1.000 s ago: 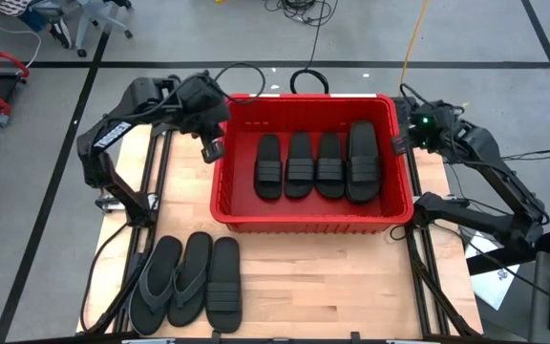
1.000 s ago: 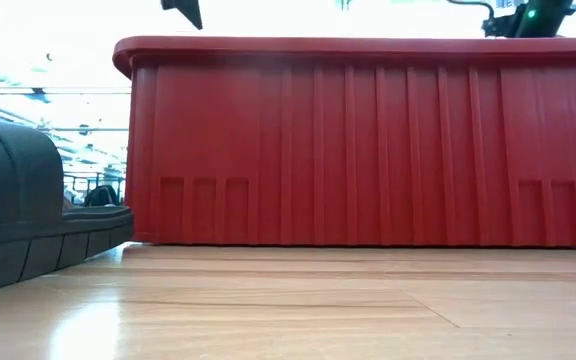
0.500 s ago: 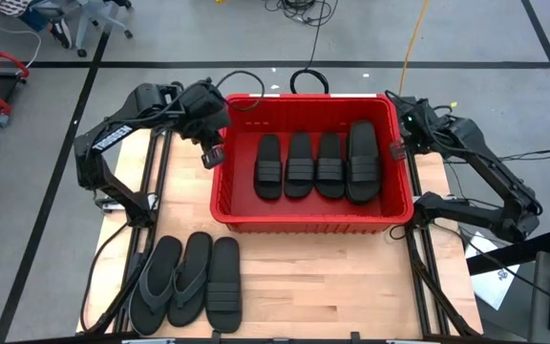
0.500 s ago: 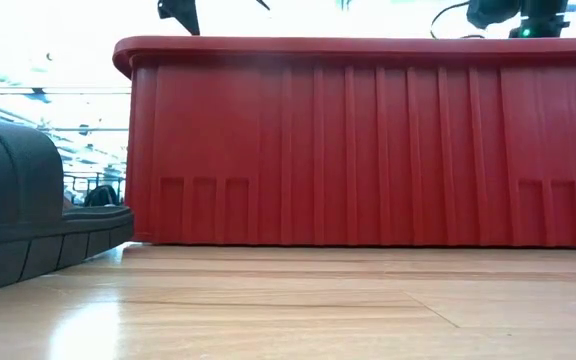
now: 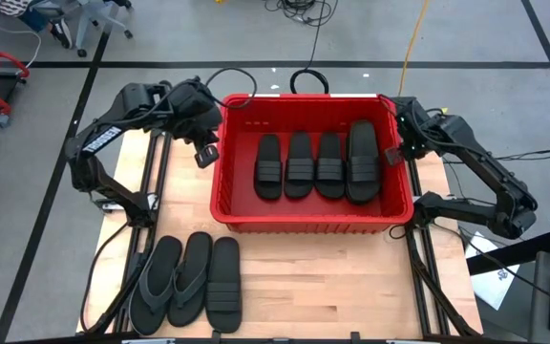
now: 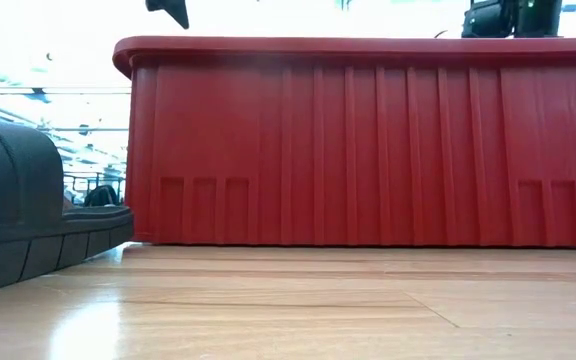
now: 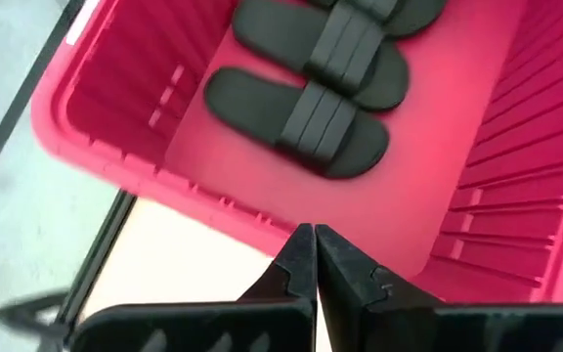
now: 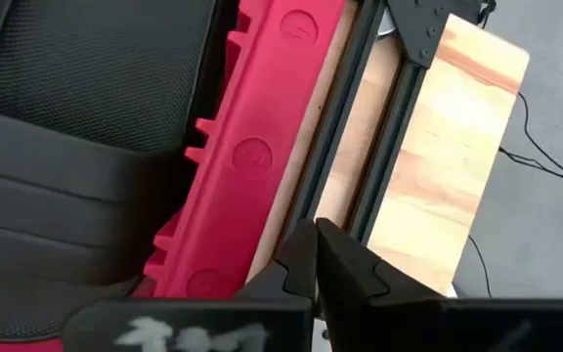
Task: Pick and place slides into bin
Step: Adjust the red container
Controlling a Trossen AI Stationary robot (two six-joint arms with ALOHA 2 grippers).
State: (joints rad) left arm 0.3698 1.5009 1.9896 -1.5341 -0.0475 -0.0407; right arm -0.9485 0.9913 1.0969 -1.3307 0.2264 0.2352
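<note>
Four matte black rubber slides (image 5: 315,165) are seen inside the large red slotted plastic bin (image 5: 309,221), between the left gripper (image 5: 207,153) and right gripper (image 5: 394,153) (both pressed together, empty). One more slide and two thong sandals are left on the pale wooden table (image 5: 332,287).

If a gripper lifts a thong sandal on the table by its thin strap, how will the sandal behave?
The thong sandal would probably hang tilted, since its strap joins near the toe. The thin strap looks flexible, so it may stretch or slip. It lies flat, so rolling seems unlikely.
</note>
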